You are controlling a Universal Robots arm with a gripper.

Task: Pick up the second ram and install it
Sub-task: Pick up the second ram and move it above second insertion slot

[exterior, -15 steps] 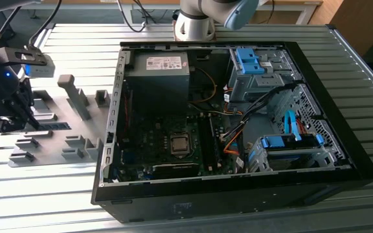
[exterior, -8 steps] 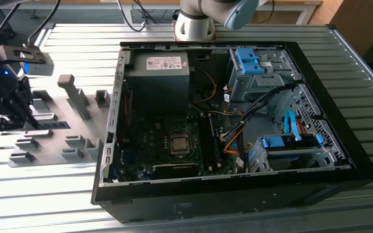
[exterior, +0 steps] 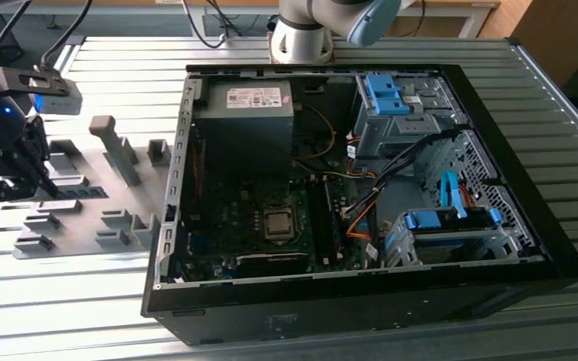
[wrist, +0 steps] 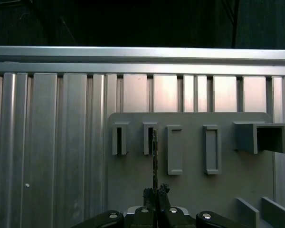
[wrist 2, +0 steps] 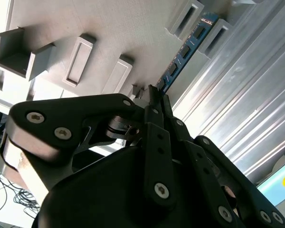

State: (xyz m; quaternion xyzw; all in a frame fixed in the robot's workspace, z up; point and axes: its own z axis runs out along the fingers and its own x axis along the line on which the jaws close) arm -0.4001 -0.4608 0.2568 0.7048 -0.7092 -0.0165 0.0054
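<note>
The second ram [wrist 2: 184, 51] is blue-green (dark chips), the gripper [wrist 2: 155, 94] black.

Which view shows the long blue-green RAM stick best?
Second wrist view: the long thin blue-green circuit-board RAM stick shows its flat face and dark chips, one end in the tool. First wrist view shows it edge-on; exterior view, a small dark strip.

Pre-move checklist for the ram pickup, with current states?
1. Tool shut on the second ram: ok, it pinches the near end in both wrist views.
2. Stick centred in the tool: ok in the first wrist view.
3. Stick clear of the grey holder: ok, its far end is above the holder posts.
4. Computer case open for insertion: ok, side panel off.
5. Free memory slot on the motherboard: cannot tell.
</note>
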